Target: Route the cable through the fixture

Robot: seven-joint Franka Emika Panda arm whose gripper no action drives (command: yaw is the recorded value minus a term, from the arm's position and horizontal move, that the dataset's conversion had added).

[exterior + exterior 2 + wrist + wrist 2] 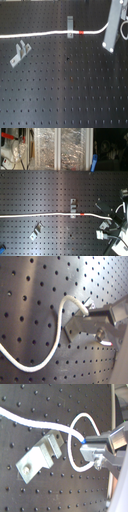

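The tool (pixel 87 448) is clamping the cable (pixel 45 34), which is lying against one clip (pixel 70 24); the other clip (pixel 20 52) is awaiting routing.

surface: black perforated board (pixel 65 95) | behind: foil-wrapped panels (pixel 60 148)

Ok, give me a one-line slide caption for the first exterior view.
White cable with red tape band running past one fixture toward the gripper; second fixture unused.

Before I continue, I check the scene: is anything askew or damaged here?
Nothing looks damaged. The cable lies across the board beside the upright fixture. The second fixture sits angled, apart from the cable.
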